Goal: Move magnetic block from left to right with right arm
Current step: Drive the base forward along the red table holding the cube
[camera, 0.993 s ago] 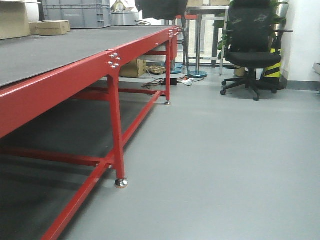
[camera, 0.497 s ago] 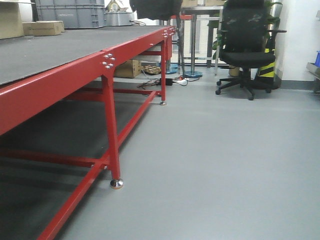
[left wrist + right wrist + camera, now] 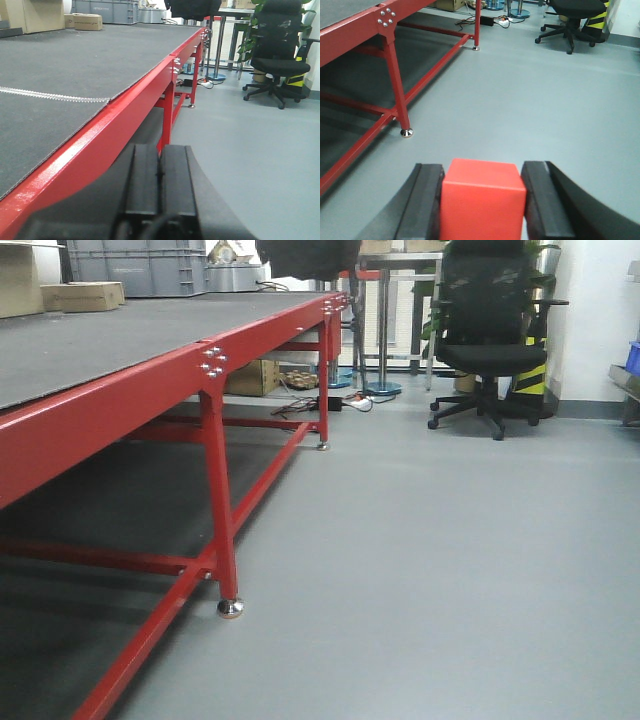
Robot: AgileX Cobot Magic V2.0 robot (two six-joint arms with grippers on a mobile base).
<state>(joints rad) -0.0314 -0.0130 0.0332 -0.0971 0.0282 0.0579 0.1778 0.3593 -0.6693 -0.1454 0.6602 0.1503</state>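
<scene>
In the right wrist view the magnetic block (image 3: 482,200), a plain red cube, sits squeezed between two black fingers. My right gripper (image 3: 482,168) is shut on it, held above the grey floor and off to the right of the red table frame (image 3: 355,27). The left wrist view shows my left gripper (image 3: 160,150) shut, its pads pressed together with nothing between them, just off the table's red edge (image 3: 125,115). Neither gripper shows in the front view.
A long red-framed table with a dark mat top (image 3: 120,340) fills the left; its leg (image 3: 222,520) stands on the grey floor. Cardboard boxes (image 3: 80,295) and a grey crate (image 3: 140,265) sit at its far end. A black office chair (image 3: 490,330) stands at back right.
The front view has shifted slightly: table leg and chair slid a little leftward in frame, and a blue bin edge came into sight at the far right.
</scene>
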